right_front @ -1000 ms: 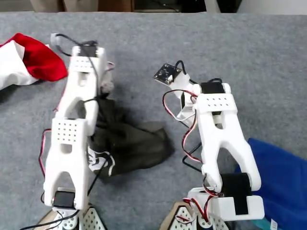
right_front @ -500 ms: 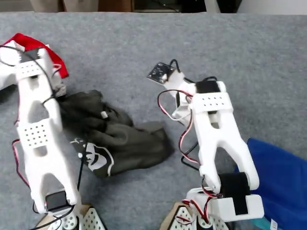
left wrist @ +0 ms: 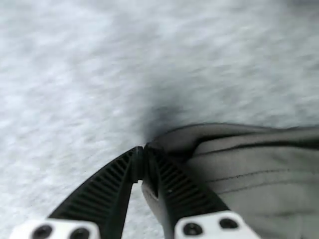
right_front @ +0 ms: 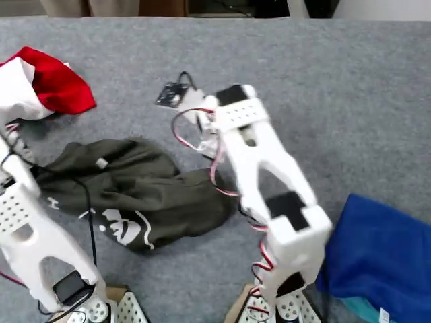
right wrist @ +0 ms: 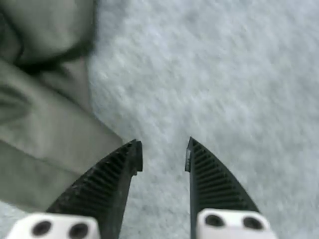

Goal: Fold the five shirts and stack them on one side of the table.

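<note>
At the left end effector (left wrist: 142,158), the two black ribbed jaws stand closed tip to tip. They pinch a folded edge of the crumpled dark olive shirt (left wrist: 249,164) of soft fabric, low over the grey felt-like tabletop (left wrist: 75,59). At the right end effector (right wrist: 162,149), the jaws stand moderately parted and hold nothing. One jaw sits at the margin of the dark olive shirt (right wrist: 45,124), the other over bare tabletop.

Outward, the high view shows the white left arm (right_front: 27,229) at the tabletop's left margin and the white right arm (right_front: 262,168) extended over the middle. The dark olive shirt (right_front: 141,195) lies between them in a bunched, partly spread heap, with a white printed motif uppermost. A rumpled red-and-white shirt (right_front: 47,87) lies at the far left, and a blue shirt (right_front: 384,249) at the near right.

Step in hand, as judged: opening out the dark olive shirt before folding. No tidy stack is apparent, so the task seems at an early stage. The next move likely calls for the right end effector to descend and close on the adjacent edge, then for both arms to draw the cloth flat.

The left wrist view settles the pinch; the high view adds the garment's whole outline and the other shirts.
</note>
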Controlling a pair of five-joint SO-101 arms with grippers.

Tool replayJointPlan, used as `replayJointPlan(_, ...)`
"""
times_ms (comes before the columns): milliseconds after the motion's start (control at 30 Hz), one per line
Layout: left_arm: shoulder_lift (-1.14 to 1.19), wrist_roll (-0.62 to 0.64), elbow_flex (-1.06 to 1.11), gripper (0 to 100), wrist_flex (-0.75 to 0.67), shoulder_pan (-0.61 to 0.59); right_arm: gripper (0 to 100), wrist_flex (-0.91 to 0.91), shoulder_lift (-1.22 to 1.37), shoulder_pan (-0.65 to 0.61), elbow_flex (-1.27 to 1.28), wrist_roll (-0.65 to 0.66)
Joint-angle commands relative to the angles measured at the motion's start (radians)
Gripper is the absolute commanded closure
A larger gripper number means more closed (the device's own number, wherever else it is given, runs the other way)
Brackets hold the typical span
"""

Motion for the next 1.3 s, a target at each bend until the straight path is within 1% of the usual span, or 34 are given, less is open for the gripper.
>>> replayJointPlan(0,-0.122,-0.029,0.044,98,0.014,-0.052,83.9,0.118,0.102,-0.05,-0.213,-0.011)
replayJointPlan(133,-0.185,-0.075,0.127,98,0.014,-0.091,83.9,0.23,0.205,-0.085,-0.352,-0.005)
replayJointPlan(233,-0.22,-0.112,0.193,98,0.014,-0.115,83.9,0.272,0.274,-0.105,-0.417,-0.003)
replayJointPlan(367,-0.236,-0.152,0.265,98,0.014,-0.157,83.9,0.295,0.36,-0.136,-0.466,-0.005)
replayJointPlan(567,-0.236,-0.161,0.273,98,0.014,-0.199,84.4,0.295,0.449,-0.183,-0.521,-0.009)
replayJointPlan(633,-0.236,-0.161,0.273,98,0.014,-0.199,88.2,0.295,0.467,-0.194,-0.53,-0.009)
replayJointPlan(700,-0.236,-0.161,0.275,98,0.014,-0.199,97.0,0.298,0.478,-0.197,-0.538,-0.011)
replayJointPlan(733,-0.236,-0.161,0.276,98,0.014,-0.199,99.8,0.308,0.479,-0.194,-0.539,-0.011)
replayJointPlan(767,-0.236,-0.161,0.276,98,0.014,-0.199,98.6,0.321,0.478,-0.189,-0.539,-0.011)
replayJointPlan(833,-0.236,-0.161,0.273,98,0.014,-0.199,99.5,0.354,0.473,-0.163,-0.549,-0.025)
replayJointPlan(967,-0.236,-0.161,0.273,98,0.014,-0.19,99.4,0.368,0.424,-0.067,-0.573,-0.048)
replayJointPlan(1100,-0.236,-0.161,0.273,98,0.014,-0.18,99.4,0.371,0.32,0.007,-0.552,-0.048)
replayJointPlan(1267,-0.236,-0.161,0.281,98,0.014,-0.161,99.4,0.37,0.163,0.074,-0.449,-0.038)
